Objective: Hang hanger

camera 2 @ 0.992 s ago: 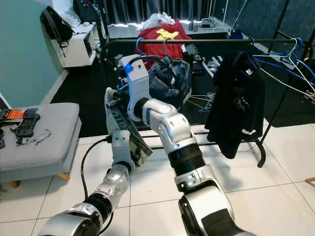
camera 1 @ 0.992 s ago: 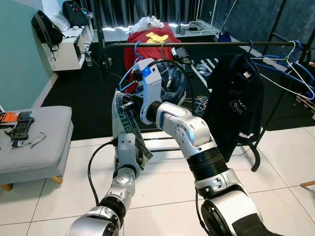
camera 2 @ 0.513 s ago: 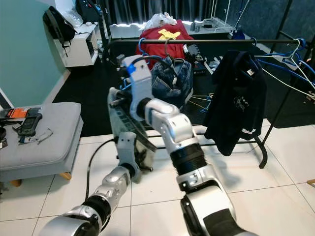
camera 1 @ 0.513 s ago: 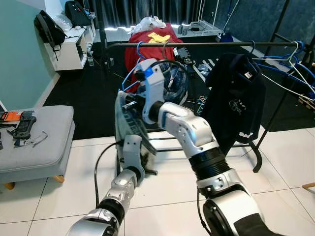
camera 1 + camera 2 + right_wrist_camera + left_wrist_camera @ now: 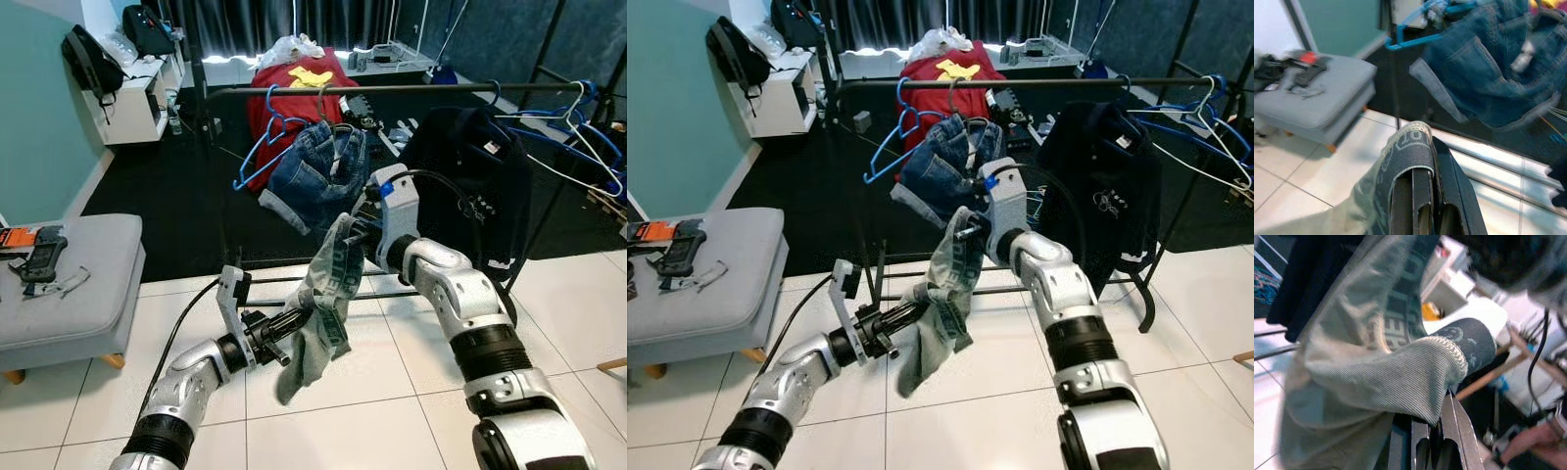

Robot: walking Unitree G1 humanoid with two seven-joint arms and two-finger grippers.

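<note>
- Garment position has changed most: the grey-green garment, held high against the rack a second ago, now hangs low between the two arms above the white tiled floor, just in front of the rack's lower bars.
- The right gripper has come down and swung to the robot's right. Its fingers are clenched on the garment's dark printed waistband, which folds over their tips in the right wrist view.
- The left gripper has turned from its upright reach and now points sideways, low over the tiles. Its fingers are closed on the grey-green cloth of the same garment.
- With the right arm out of the way, the blue jeans on the clothes rail are now in full sight, hanging just behind the held garment.
- An empty blue hanger hangs from the rail just to the left of the jeans, as before. The held garment has no hanger on it that I can see.
- The black shirt hangs further to the right on the same rail, with more blue hangers at the far right end; these have not moved.
- The grey ottoman at the left still carries small dark items.
</note>
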